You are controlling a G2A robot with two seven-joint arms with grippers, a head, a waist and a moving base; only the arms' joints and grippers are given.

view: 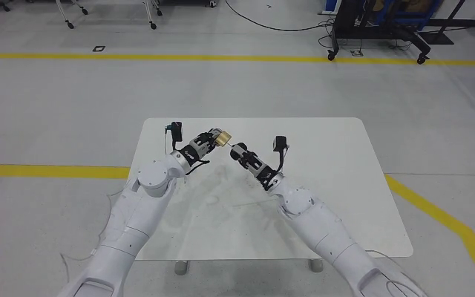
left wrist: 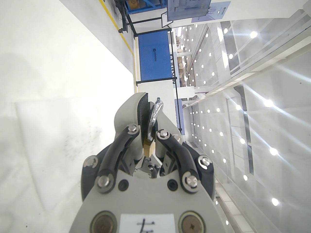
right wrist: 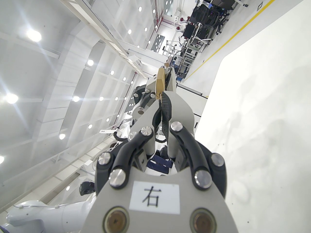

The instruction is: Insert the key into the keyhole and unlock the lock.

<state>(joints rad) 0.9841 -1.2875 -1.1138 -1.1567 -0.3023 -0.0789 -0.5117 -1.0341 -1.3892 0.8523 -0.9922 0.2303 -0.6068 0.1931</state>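
Note:
A brass padlock (view: 222, 136) with a silver shackle (left wrist: 155, 113) is held above the back left part of the white table (view: 356, 193). My left gripper (view: 216, 139) is shut on it, and its shackle sits between the fingers. My right gripper (view: 235, 151) faces it from the right, fingers shut on the key. Only a thin silvery length of the key (right wrist: 159, 95) shows at the fingertips, touching the padlock's end (right wrist: 160, 82). How deep the key sits is hidden.
Both arms meet over the table's back half, well above its surface. The table's far edge (view: 252, 119) lies just behind the grippers. A black wheeled frame (view: 378, 33) and yellow floor lines (view: 223, 57) are far off.

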